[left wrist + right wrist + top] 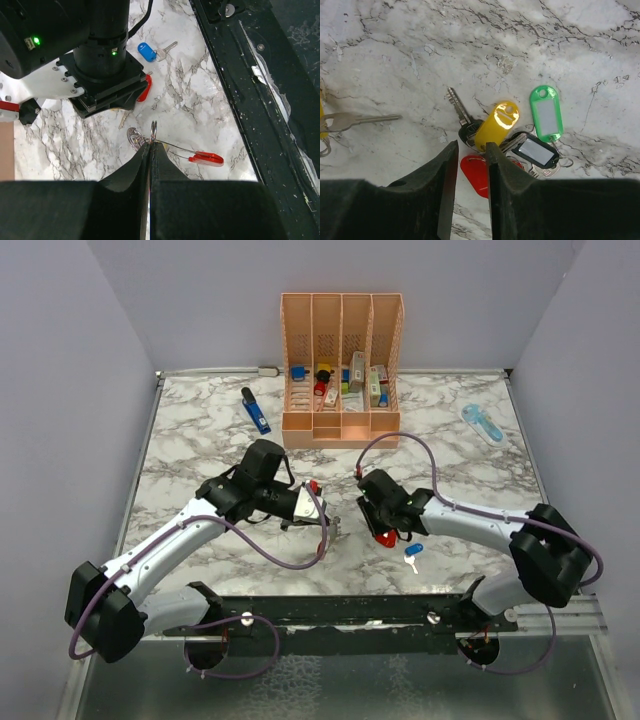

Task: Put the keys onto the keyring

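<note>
Nearest the front rail, a small silver key with a blue plastic head (413, 552) lies alone on the white-and-grey marbled table (190, 455), just beside the right arm's wrist.

The left tool (151, 145) is clenched. Its two black fingers press flat together on the keyring (153, 129), a thin silvery metal ring held upright and edge-on. Behind the ring, a separate wire thing with a red handle lies on the marble (a small coil of wire sits just left of the ring).

Close across from it, the right tool (471, 146) points down over a cluster of keys (509, 142), its jaws a narrow gap apart. A red plastic tag (476, 176) fills that gap; whether the fingers press on it I cannot tell.

Just beyond the fingertips, overlapping one another, lie:
- a yellow plastic tag (497, 125)
- a silver key with a dark head (459, 106)
- a black-framed white-label tag (535, 151)
- a green-framed tag (546, 114)

Another silver key (362, 119) lies apart to the left.

At the far wall stands a tall orange slotted rack (342, 330). A dark-blue pen-shaped tool (256, 410) lies to its left and a pale-blue elongated gadget (483, 423) to its right.
</note>
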`<act>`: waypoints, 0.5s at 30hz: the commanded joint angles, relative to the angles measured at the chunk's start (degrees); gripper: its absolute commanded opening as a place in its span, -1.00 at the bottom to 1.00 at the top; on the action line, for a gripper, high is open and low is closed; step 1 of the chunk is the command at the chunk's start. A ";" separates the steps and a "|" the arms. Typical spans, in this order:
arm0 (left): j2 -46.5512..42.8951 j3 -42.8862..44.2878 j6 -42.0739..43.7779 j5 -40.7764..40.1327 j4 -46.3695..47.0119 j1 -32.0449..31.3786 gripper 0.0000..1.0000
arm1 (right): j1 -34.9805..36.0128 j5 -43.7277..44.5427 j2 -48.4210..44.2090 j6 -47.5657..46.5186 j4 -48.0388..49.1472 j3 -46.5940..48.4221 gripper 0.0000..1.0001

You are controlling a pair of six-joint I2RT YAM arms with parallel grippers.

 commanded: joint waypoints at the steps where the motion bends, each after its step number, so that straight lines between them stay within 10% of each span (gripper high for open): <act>1: -1.62 -0.08 0.96 1.14 0.18 0.30 -1.00 | -0.82 -1.15 1.75 -1.29 0.90 1.61 -0.43; 15: -1.33 -0.31 -0.92 0.72 2.92 0.56 -1.00 | -1.06 -0.09 3.77 0.92 -2.04 3.25 -0.97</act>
